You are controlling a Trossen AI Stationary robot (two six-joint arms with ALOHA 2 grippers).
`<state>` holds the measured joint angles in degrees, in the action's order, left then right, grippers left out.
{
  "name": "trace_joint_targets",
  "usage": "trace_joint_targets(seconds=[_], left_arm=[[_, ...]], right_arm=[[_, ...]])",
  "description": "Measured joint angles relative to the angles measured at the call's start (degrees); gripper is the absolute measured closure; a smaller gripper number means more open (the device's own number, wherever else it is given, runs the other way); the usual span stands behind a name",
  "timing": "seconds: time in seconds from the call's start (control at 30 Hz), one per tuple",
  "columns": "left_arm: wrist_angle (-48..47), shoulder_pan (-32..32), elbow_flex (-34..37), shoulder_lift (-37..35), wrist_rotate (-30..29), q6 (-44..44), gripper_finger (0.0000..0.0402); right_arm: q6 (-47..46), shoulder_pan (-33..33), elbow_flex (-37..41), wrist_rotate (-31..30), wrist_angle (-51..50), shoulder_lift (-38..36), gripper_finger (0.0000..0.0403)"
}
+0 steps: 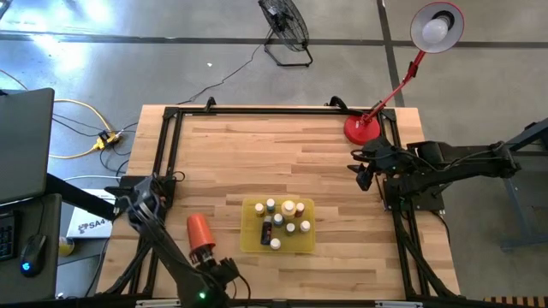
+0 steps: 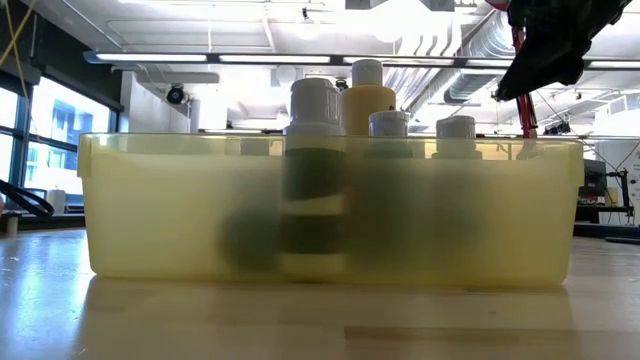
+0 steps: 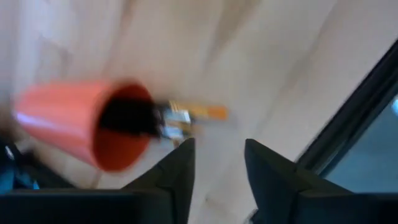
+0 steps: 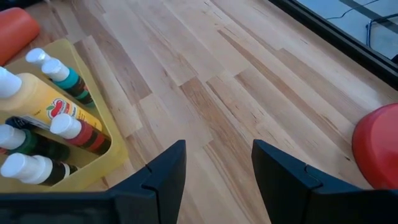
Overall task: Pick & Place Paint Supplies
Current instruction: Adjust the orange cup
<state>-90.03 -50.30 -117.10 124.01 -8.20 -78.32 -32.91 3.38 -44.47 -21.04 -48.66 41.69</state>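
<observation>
Several small paint bottles (image 1: 287,218) with pale caps stand in the flat yellow tray (image 1: 253,244) near the table's front middle; the right wrist view shows them (image 4: 62,127) beside a larger yellowish bottle (image 4: 43,102). To the tray's left a red-orange cup (image 1: 199,229) lies on its side, its mouth toward the near edge. Brush ends (image 3: 186,115) stick out of that mouth. My left gripper (image 3: 217,146) hangs open just above the table by the cup's mouth (image 1: 208,259), nothing between its fingers. My right gripper (image 4: 217,155) waits open at the right (image 1: 364,175).
A red desk lamp's base (image 1: 361,128) stands at the far right corner, also seen in the right wrist view (image 4: 379,146). A black frame (image 1: 171,137) runs along the table's edges. Bare wood (image 1: 282,154) lies between the tray and the far edge.
</observation>
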Motion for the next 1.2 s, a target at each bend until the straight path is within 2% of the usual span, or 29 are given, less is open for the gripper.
trace_joint_targets(seconds=[0.07,0.17,0.4,0.53,0.77,0.83,1.03,1.2], left_arm=[[0.03,-0.32,0.0,2.03,5.11,0.95,0.0288],[0.04,-0.83,0.0,4.24,8.24,4.29,0.0321],[0.05,0.07,0.0,4.42,3.17,5.68,0.0378],[0.02,0.69,0.0,4.41,3.21,13.37,0.0398],[0.01,2.92,0.02,4.41,2.23,25.0,0.0399],[0.1,3.61,0.18,4.41,1.52,24.47,0.0399],[0.0,4.77,3.07,4.41,2.25,14.76,0.0399],[0.06,4.07,6.54,4.43,4.88,13.16,0.04]], right_arm=[[0.04,0.0,0.0,0.0,0.0,0.02,0.0229],[0.71,-0.02,0.0,-0.02,0.0,0.0,0.0229],[1.62,0.0,0.0,-0.02,0.0,0.0,0.0229],[1.2,-0.02,0.0,-0.02,0.0,0.02,0.0229],[1.13,0.0,0.0,-2.58,0.0,0.02,0.0229],[1.08,-0.01,0.0,-4.05,-0.02,0.01,0.0229],[0.23,-0.09,0.0,-6.05,-0.02,0.02,0.0229],[-0.32,-1.75,0.0,-6.03,-0.02,0.02,0.0229]])
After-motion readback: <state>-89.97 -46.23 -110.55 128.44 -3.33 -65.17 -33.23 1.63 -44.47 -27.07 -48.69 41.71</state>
